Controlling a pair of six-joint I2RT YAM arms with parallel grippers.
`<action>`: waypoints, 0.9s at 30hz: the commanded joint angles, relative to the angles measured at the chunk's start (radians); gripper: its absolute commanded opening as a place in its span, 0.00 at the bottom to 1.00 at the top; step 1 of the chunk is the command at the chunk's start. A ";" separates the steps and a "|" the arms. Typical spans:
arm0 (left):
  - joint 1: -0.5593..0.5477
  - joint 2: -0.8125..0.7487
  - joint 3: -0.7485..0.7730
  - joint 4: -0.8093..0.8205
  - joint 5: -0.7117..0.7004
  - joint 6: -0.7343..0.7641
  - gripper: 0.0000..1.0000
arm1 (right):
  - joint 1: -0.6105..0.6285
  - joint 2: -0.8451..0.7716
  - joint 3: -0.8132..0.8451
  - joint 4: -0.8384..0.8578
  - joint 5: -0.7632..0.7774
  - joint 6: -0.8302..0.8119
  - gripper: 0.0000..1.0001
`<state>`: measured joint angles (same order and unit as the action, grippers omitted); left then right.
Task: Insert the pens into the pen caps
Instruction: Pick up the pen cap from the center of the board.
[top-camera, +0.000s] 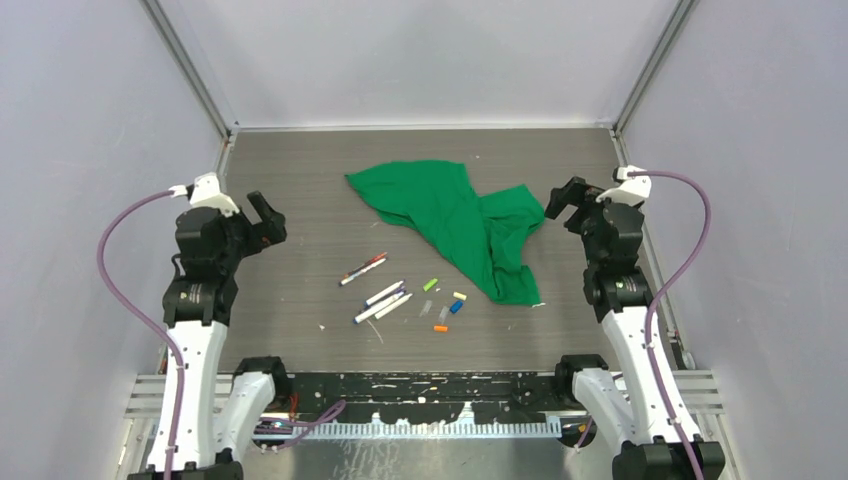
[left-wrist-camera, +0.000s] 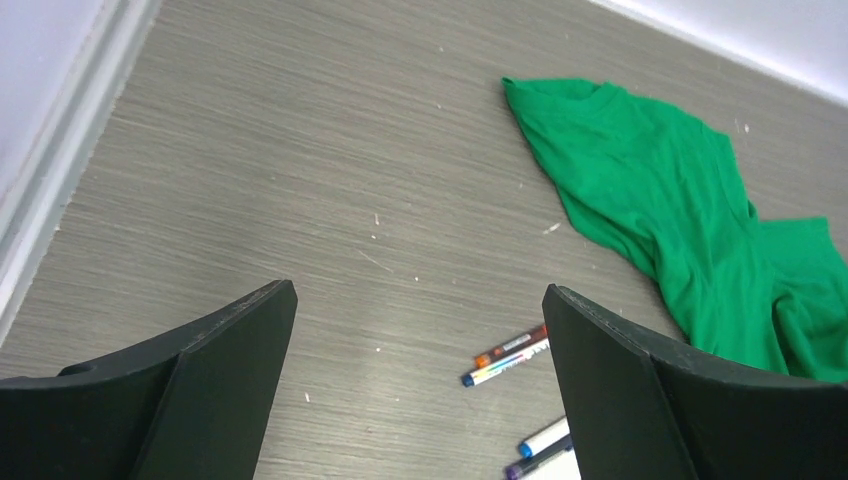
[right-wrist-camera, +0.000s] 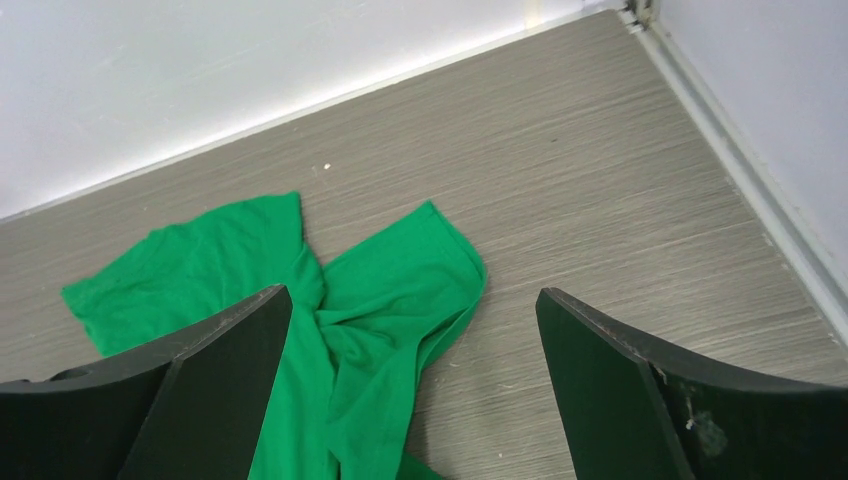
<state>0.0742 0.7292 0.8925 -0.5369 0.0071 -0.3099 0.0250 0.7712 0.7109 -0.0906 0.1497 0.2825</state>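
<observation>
Several pens lie on the grey table: two close together, and a further four just nearer. The wrist view of the left arm catches the first pair and the ends of the others. Small pen caps are scattered to their right: green, yellow, blue, orange. My left gripper hangs open above the table, left of the pens, with nothing in it. On the far right my right gripper is also open and empty, by the cloth's edge.
A crumpled green cloth lies behind and to the right of the pens and caps. Walls close off the table at the back and both sides. The arm bases and a metal rail run along the near edge.
</observation>
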 joint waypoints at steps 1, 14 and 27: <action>-0.044 0.077 0.038 -0.011 0.079 0.052 0.98 | 0.001 0.048 0.060 0.037 -0.140 -0.002 1.00; -0.349 0.294 0.079 -0.176 -0.038 0.067 0.98 | 0.355 0.319 0.119 -0.042 -0.380 -0.021 0.91; -0.350 0.175 0.029 -0.112 -0.075 0.053 0.98 | 0.745 0.389 -0.074 -0.068 -0.312 0.192 0.72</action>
<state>-0.2729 0.9878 0.9306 -0.7128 -0.0521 -0.2947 0.6624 1.1339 0.6529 -0.1658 -0.2470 0.3813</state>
